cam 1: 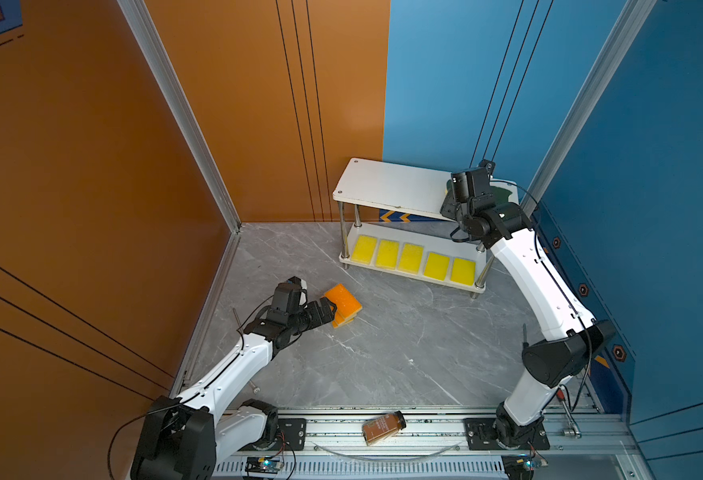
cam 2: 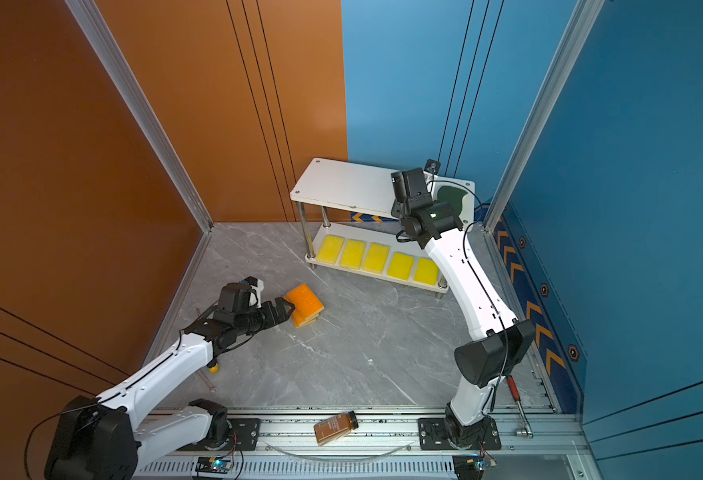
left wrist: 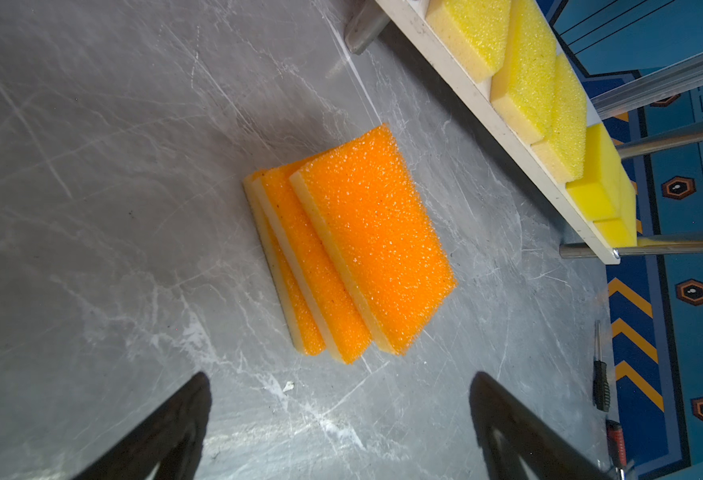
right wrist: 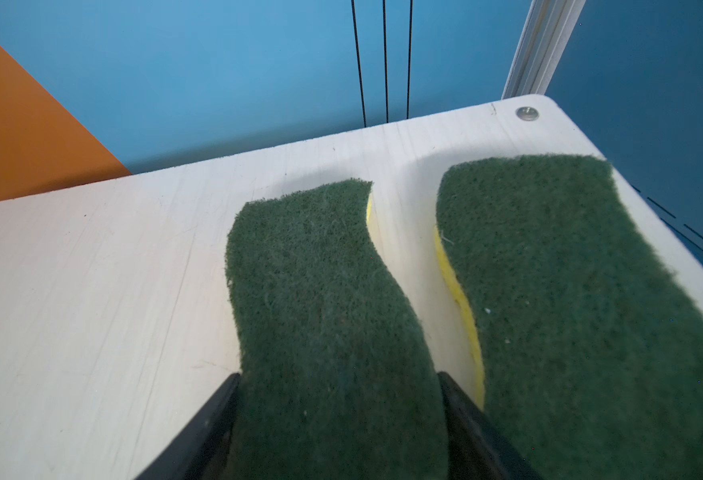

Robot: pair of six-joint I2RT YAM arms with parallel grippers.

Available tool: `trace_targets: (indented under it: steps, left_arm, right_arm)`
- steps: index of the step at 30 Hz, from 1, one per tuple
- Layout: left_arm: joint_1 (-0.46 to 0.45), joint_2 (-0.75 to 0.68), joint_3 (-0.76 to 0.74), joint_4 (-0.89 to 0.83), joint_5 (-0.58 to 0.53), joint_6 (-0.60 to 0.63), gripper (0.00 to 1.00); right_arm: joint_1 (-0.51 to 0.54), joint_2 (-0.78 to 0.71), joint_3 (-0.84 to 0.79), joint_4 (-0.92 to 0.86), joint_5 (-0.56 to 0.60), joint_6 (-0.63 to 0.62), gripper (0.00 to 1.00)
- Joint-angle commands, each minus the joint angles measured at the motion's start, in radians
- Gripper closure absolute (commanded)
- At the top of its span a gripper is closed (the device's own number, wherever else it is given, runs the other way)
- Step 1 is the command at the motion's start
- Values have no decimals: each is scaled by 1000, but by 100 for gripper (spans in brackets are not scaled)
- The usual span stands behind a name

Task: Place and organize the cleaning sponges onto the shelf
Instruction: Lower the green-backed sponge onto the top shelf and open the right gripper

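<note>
A wavy green-topped sponge [right wrist: 320,299] is seen lying flat, green face up, on the top board of the shelf [right wrist: 92,270], near its right end. Just beside it, with a narrow strip of board between, a second green-topped sponge [right wrist: 582,291] is laid. Their long axes are parallel and run across the board's depth, from the front edge toward the blue back wall. The first sponge is flanked on both sides by the jaws of the right gripper [right wrist: 337,376]; whether it is being pinched or has been let go cannot be told. On the lower tier, five yellow sponges [cam 1: 411,257] are set flat in a neat row, side by side, each long axis also running front to back. Seven of the ten are thus judged to be placed. Left to do are three orange-topped sponges [left wrist: 366,237], which lie on the grey table [cam 1: 383,353] well apart from the shelf, fanned in an overlapping stack, orange faces up, long axes at a slant to the shelf's front edge. The left gripper [left wrist: 340,378] is held close to them with its jaws spread wide and nothing between. A brown bottle [cam 1: 383,427] lies on its side at the front rail, away from everything.
</note>
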Motion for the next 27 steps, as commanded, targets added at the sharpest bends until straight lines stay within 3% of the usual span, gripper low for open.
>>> trace_targets:
  steps: [1, 27]
  left_arm:
    - [9, -6, -14, -22, 10, -4, 2]
    - [9, -11, -22, -21, 9, -5, 2]
  right_arm:
    - [-3, -11, -6, 19, 7, -26, 29]
    - [21, -34, -19, 40, 6, -61, 27]
